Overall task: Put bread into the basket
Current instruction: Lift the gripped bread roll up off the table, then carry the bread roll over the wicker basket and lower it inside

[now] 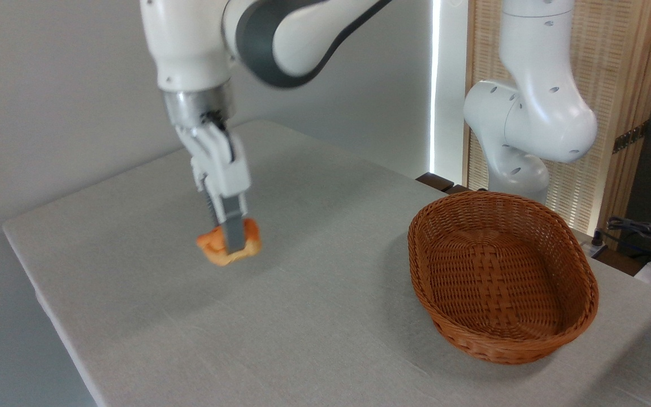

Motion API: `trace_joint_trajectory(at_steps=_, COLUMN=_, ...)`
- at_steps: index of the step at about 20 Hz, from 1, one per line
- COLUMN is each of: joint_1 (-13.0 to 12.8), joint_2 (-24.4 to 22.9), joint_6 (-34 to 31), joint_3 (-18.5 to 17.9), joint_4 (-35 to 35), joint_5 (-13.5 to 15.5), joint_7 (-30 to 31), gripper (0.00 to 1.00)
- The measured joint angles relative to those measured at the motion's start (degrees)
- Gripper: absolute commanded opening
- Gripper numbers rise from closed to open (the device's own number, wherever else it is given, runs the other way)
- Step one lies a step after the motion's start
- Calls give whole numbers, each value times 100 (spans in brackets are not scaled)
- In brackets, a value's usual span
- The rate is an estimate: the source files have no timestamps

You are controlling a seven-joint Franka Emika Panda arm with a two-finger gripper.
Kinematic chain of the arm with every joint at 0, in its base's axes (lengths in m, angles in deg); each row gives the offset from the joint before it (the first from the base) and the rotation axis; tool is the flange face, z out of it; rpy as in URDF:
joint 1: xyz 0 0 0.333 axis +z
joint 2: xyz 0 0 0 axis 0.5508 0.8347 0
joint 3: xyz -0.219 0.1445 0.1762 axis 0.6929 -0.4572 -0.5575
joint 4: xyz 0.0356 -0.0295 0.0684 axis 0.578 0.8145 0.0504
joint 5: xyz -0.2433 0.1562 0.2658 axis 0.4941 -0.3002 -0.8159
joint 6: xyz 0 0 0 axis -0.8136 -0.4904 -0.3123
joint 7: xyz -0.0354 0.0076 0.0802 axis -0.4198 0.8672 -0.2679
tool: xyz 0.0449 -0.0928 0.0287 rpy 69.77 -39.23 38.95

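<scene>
Bread (246, 244) sits pinched in the gripper (230, 240), left of the frame's centre, with one grey finger (234, 233) crossing its front; the jaws are clamped on it. The bun is well clear of the table (314, 316). What matters for the coming move is that the basket (577, 265) lies well apart, toward the lower right of the frame, empty, its long axis running from upper left to lower right. The carry, as I judge it, must go rightward and over the near-left rim.
</scene>
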Motion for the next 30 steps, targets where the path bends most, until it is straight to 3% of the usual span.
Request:
trace_joint_trajectory(at_steps=5, joint_1=20, joint_2=-809, joint_6=-1378, joint_3=-511, joint_4=42, joint_5=-1, joint_7=-95, gripper=33)
trace_joint_trajectory(at_steps=9, joint_1=30, joint_2=-1417, joint_6=-2029, joint_3=-902, joint_4=501, joint_5=-66, joint_7=-514, gripper=34)
trace_joint_trajectory(at_steps=13, joint_1=31, joint_2=-1898, joint_6=-2196, joint_3=-1086, joint_4=1344, joint_5=-527, joint_7=-1024, gripper=37)
trace_joint_trajectory(at_steps=16, joint_1=29, joint_2=-2004, joint_6=-2193, joint_3=-1169, joint_4=1795, joint_5=-873, joint_7=-1293, gripper=37)
trace_joint_trajectory(at_steps=18, joint_1=29, joint_2=-2014, joint_6=-2193, joint_3=-1357, joint_4=1936, joint_5=-968, joint_7=-1584, gripper=43)
trace_joint_trajectory(at_steps=20, joint_1=32, joint_2=-2025, joint_6=-2193, joint_3=-1612, joint_4=1990, joint_5=-991, joint_7=-1909, gripper=56)
trace_joint_trajectory(at_steps=21, joint_1=32, joint_2=-2033, joint_6=-2193, joint_3=-1717, joint_4=1999, joint_5=-1031, joint_7=-2068, gripper=56)
trace_joint_trajectory(at_steps=22, joint_1=32, joint_2=-2042, joint_6=-2194, joint_3=-1786, joint_4=2007, joint_5=-1109, joint_7=-2233, gripper=74)
trace_joint_trajectory(at_steps=23, joint_1=32, joint_2=-2054, joint_6=-2201, joint_3=-1821, joint_4=2024, joint_5=-1212, joint_7=-2469, gripper=84)
trace_joint_trajectory(at_steps=26, joint_1=27, joint_2=-2057, joint_6=-2202, joint_3=-1821, joint_4=2049, joint_5=-1262, joint_7=-2776, gripper=99)
trace_joint_trajectory(at_steps=30, joint_1=25, joint_2=-2057, joint_6=-2202, joint_3=-1819, joint_4=2053, joint_5=-1262, joint_7=-3020, gripper=100)
